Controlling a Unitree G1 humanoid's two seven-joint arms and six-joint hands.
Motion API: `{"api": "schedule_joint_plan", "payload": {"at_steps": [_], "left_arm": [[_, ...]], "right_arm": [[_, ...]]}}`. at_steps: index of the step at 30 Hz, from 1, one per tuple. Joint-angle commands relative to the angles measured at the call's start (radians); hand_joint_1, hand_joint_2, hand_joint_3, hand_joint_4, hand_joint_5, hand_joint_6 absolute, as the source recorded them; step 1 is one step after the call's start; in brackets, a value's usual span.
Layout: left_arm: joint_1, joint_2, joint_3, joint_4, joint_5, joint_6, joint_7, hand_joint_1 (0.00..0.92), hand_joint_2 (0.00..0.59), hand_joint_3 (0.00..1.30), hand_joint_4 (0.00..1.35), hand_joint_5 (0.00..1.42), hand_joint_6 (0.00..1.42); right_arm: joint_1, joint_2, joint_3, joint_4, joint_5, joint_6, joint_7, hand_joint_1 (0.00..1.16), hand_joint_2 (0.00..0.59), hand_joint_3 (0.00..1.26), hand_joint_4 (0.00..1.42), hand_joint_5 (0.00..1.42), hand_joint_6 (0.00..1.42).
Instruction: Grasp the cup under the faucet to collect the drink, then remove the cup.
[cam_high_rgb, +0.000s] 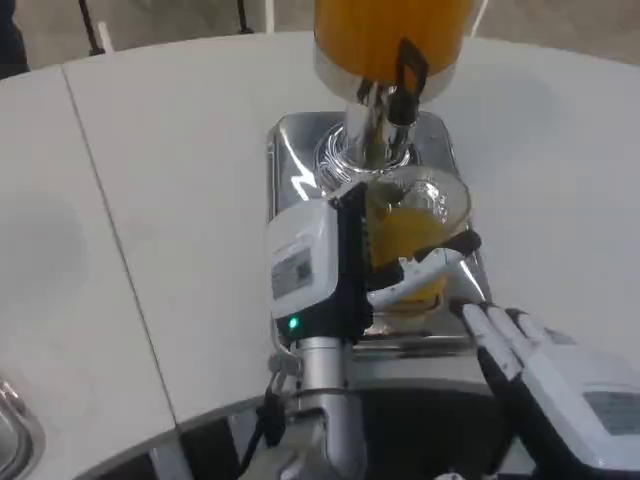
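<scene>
A broad white round-edged table (180, 180) spreads across the room, a thin dark seam (110, 210) running diagonally down its left side. Beyond its far edge lies a pale grey-beige floor (170, 18), crossed by thin black legs (88, 25) and a white upright post (270, 14). Soft, even light falls overhead.
</scene>
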Motion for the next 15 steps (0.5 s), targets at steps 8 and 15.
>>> {"api": "schedule_joint_plan", "payload": {"at_steps": [8, 15], "left_arm": [[0.040, 0.010, 0.019, -0.021, 0.005, -0.060, 0.044, 0.541, 0.067, 1.07, 1.28, 1.42, 1.42], [0.061, 0.068, 0.015, -0.059, 0.023, -0.082, 0.050, 0.554, 0.032, 1.06, 1.28, 1.42, 1.42]], "right_arm": [[-0.021, -0.009, -0.005, 0.015, 0.023, 0.009, 0.006, 0.58, 0.316, 0.00, 0.00, 0.00, 0.05], [-0.050, -0.015, 0.007, 0.050, 0.046, 0.002, -0.009, 0.58, 0.317, 0.00, 0.00, 0.00, 0.05]]}}
